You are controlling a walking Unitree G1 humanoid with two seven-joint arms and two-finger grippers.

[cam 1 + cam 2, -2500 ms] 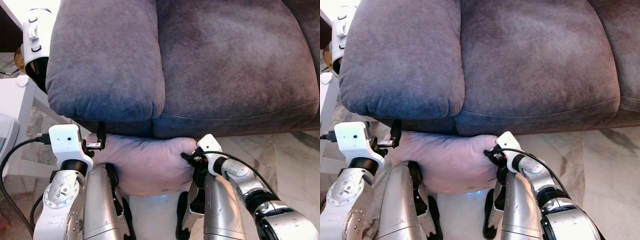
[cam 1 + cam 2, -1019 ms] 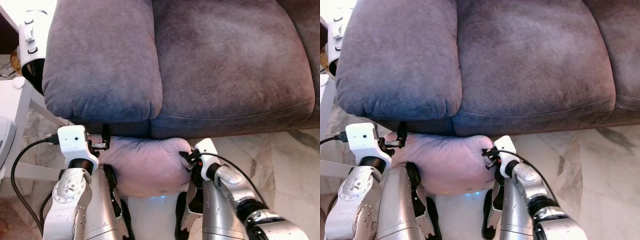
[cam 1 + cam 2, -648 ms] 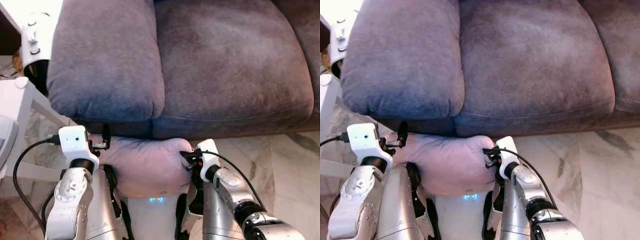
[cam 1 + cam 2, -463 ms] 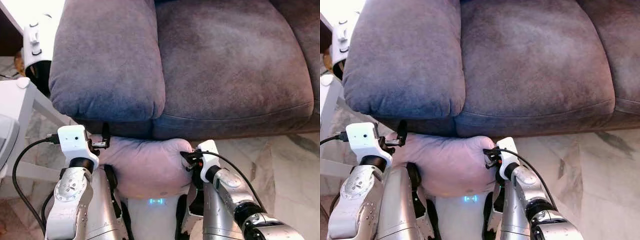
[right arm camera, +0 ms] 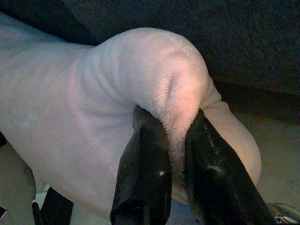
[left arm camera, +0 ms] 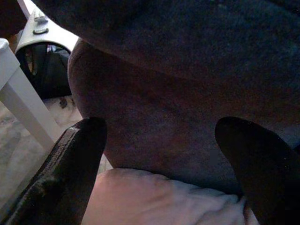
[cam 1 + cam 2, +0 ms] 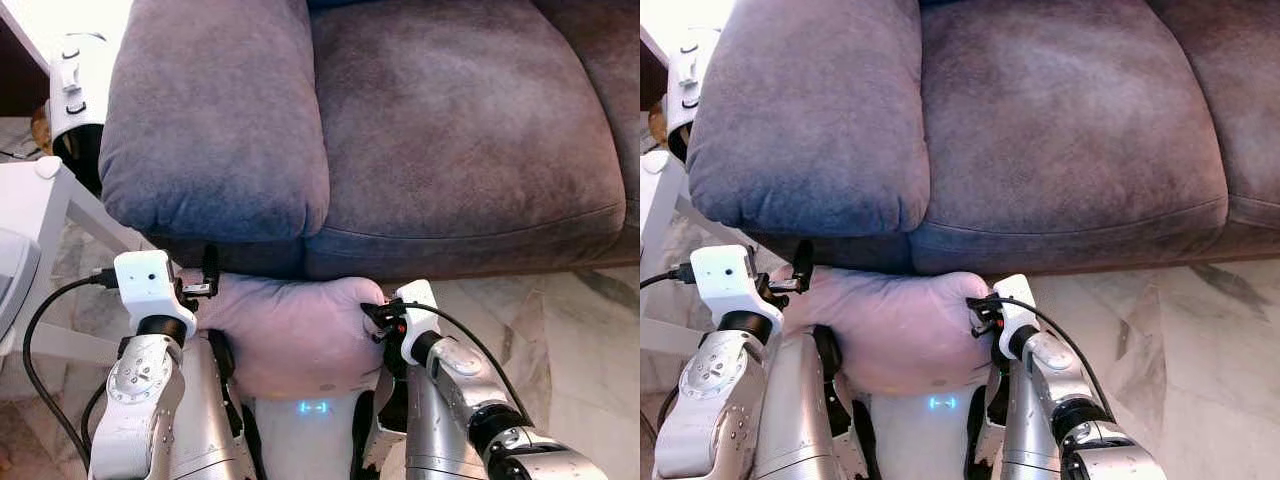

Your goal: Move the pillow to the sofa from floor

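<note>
We see both silver arms bent in close to the body, forearms reaching forward to either end of a pale pink pillow (image 7: 290, 335) that sits low in front of the grey sofa (image 7: 400, 130), tucked just under the overhang of its seat cushions and above the marble floor (image 7: 580, 330). The right gripper (image 5: 176, 140) is at the pillow's right end; its wrist camera shows the two black fingers (image 5: 145, 168) drawn nearly together with a ridge of the pillow's fabric pinched between them, a detail the head cameras cannot resolve. The left gripper (image 7: 207, 285) is at the pillow's left end, just in front of the sofa. In its wrist camera the fingers (image 6: 70, 164) stand wide apart, with the pillow's top edge low between them and the dark sofa front beyond; we cannot tell whether either finger touches the fabric. To the robot's left stands a white table leg (image 7: 85, 215), with a white device (image 7: 72, 75) behind it.
</note>
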